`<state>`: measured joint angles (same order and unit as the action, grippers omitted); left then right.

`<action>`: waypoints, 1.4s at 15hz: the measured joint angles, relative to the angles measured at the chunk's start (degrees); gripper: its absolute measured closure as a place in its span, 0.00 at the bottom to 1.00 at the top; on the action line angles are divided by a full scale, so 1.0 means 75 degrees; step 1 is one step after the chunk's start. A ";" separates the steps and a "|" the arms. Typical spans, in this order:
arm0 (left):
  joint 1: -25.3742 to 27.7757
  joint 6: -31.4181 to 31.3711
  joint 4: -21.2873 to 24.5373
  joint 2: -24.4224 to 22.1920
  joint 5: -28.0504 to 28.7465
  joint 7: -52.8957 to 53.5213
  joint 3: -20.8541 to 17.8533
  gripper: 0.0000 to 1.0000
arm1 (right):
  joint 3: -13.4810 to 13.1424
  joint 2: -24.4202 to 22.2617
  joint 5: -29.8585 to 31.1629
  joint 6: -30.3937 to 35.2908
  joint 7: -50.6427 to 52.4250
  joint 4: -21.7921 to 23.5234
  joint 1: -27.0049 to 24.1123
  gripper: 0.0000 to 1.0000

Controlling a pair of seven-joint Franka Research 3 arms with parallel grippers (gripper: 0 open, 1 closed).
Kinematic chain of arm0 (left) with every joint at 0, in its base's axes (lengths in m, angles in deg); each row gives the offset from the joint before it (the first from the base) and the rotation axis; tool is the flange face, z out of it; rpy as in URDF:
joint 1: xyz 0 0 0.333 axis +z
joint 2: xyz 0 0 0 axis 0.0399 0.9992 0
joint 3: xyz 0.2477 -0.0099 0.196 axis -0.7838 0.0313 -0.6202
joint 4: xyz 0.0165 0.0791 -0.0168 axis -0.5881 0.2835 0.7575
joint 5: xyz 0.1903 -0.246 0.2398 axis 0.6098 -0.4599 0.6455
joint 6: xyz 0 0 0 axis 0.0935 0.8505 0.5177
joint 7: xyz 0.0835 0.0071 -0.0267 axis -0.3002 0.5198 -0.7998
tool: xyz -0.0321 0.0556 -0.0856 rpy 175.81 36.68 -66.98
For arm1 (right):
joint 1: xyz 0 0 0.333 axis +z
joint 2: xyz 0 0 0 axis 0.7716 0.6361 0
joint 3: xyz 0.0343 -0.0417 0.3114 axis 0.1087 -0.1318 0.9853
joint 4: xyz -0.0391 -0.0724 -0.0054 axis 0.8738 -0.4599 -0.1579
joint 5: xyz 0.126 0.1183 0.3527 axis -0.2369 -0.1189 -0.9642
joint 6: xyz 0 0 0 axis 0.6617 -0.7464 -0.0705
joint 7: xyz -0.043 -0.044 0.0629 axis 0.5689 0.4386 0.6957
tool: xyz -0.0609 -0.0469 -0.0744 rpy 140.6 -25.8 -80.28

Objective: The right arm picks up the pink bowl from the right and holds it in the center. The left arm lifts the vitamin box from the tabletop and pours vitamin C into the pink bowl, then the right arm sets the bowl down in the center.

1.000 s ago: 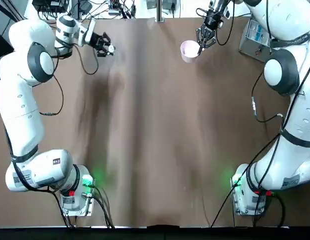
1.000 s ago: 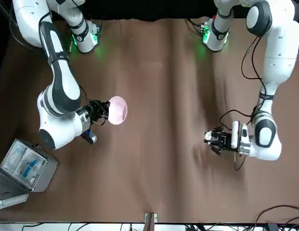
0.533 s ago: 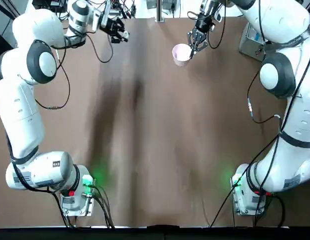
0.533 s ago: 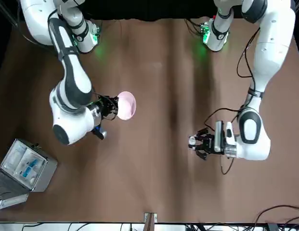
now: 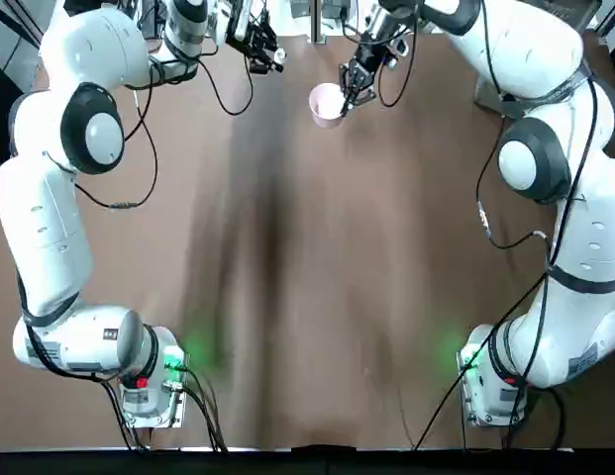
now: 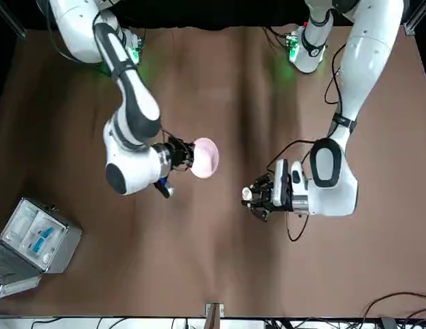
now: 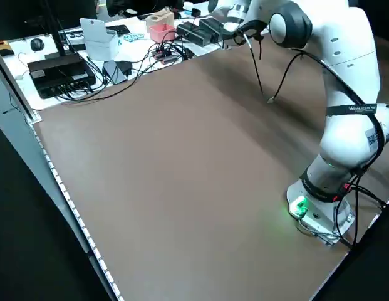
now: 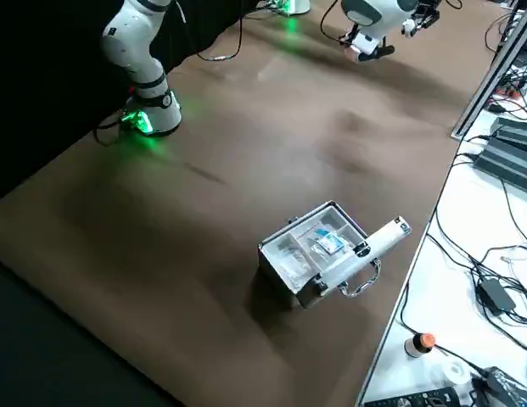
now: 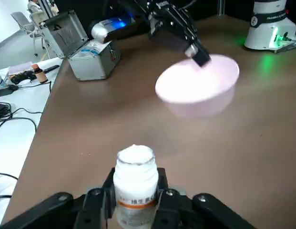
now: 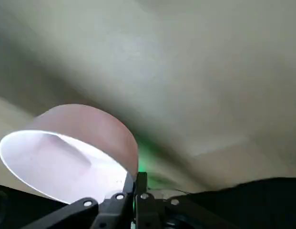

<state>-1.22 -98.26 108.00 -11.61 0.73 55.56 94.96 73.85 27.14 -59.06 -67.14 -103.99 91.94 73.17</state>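
Pink bowl [image 6: 205,157] rim hidden inside right hand [image 6: 182,154]; vitamin box [image 9: 135,185] base hidden.

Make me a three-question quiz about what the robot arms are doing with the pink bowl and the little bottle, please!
1. Where is the pink bowl?
A. Lying inside the grey case
B. Held up by the right pincer
C. Standing beside the left arm's base

2. How many grey cases are on the tabletop?
A. One
B. Two
C. Three

3. What is the left pincer doing?
A. Open with nothing in it
B. Shut on the bowl
C. Shut on the vitamin box

Answers:
1 B: the right wrist view shows its rim pinched.
2 A: a single open grey case shows.
3 C: the left wrist view shows the fingers hugging the white bottle.
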 joint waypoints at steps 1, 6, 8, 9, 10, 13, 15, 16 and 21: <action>-0.0135 -0.0140 0.0001 -0.0029 0.0116 -0.0060 -0.0004 0.65 | 0.0001 0.0028 -0.0052 -0.0234 -0.0151 -0.0015 0.0104 0.98; -0.0467 -0.0552 0.0002 -0.0128 0.0797 -0.0254 -0.0001 0.65 | -0.0002 0.0431 -0.0114 -0.0695 -0.0907 -0.0353 0.0527 0.98; -0.0490 -0.0552 0.0002 -0.0188 0.0987 -0.0255 -0.0001 0.65 | -0.0001 0.0746 -0.0126 -0.0941 -0.1447 -0.0523 0.0743 0.98; -0.0508 -0.0552 0.0002 -0.0207 0.1031 -0.0260 -0.0003 0.65 | -0.0001 0.0831 -0.0133 -0.0979 -0.1597 -0.0569 0.0786 0.98; -0.0524 -0.0553 0.0002 -0.0220 0.1105 -0.0262 -0.0004 0.65 | -0.0001 0.0910 -0.0168 -0.0994 -0.1723 -0.0631 0.0807 0.98; -0.0560 -0.0567 0.0003 -0.0230 0.1668 -0.0300 -0.0002 0.65 | -0.0014 0.1149 -0.0630 -0.0980 -0.1983 -0.0815 0.0809 0.98; -0.0611 -0.0568 0.0006 -0.0230 0.2165 -0.0344 0.0000 0.65 | -0.0015 0.1215 -0.0830 -0.0904 -0.2155 -0.0865 0.0809 0.98; -0.0631 -0.0576 0.0006 -0.0230 0.2427 -0.0356 0.0001 0.65 | -0.0016 0.1226 -0.0876 -0.0836 -0.2278 -0.0907 0.0809 0.98; -0.0629 -0.0661 0.0006 -0.0237 0.3795 -0.0361 0.0130 0.65 | -0.0022 0.1229 -0.1020 -0.0332 -0.2673 -0.1050 0.0802 0.98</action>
<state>-5.94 -103.21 108.04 -13.39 29.20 52.85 95.93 73.68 36.36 -66.71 -69.63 -124.04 84.07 79.18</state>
